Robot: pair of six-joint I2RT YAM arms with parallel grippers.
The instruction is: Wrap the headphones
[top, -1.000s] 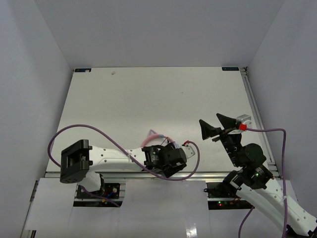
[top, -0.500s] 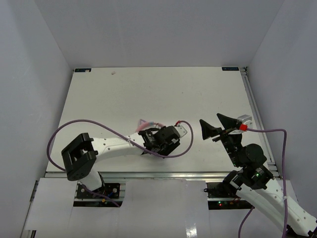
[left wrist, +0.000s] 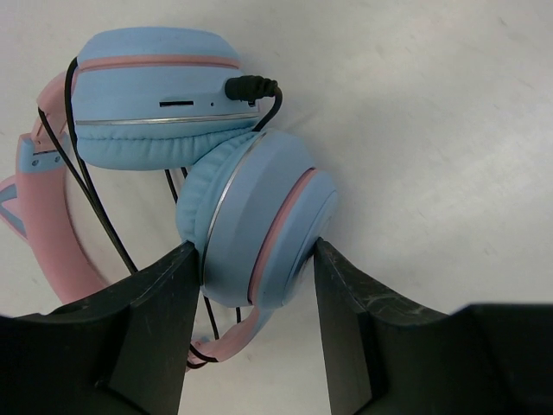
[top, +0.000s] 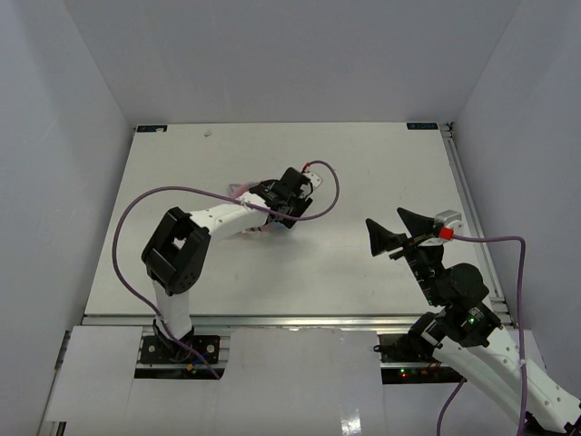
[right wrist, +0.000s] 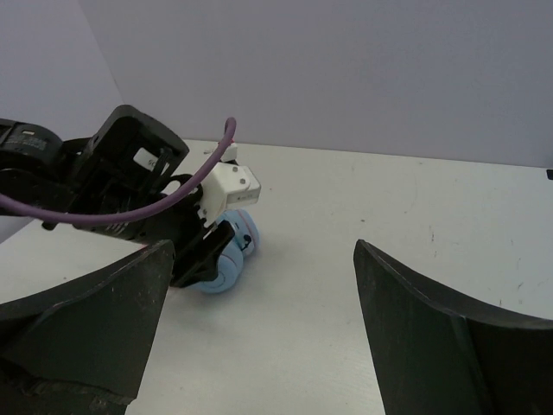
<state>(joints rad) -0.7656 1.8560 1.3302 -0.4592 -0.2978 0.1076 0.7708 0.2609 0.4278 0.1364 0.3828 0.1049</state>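
While your left pincer (left wrist: 257,259) is clamping the headphones (left wrist: 216,173), its two fingers are pressing the lower ear cup (left wrist: 251,225) from either side, so it is gripping that cup and nothing else. The headphones are lying folded on the table (top: 381,173), toward its middle and a little left of centre in the top view. The upper ear cup (left wrist: 151,104) is touching the lower one, and the pink headband (left wrist: 52,251) is curling off to the side. Your right pincer (top: 398,229) is hovering wide open and empty over the right side of the table, well apart from them.

You are dealing with something light, I judge. The shells are looking like hard plastic and the cushions are going to give under the fingers. If the cups are swivelling on hinges, the set may be twisting in a one-cup hold.

The thin black cord (left wrist: 95,199) is running loosely across the headband and behind the cups, looking limp and slippery, with its plug (left wrist: 251,86) sitting in the upper cup. It is going to need a pinch on a free stretch, away from the plug, where a pull could be straining the socket. For an anchor, the headband or a cup rim is looking like the firmest place.
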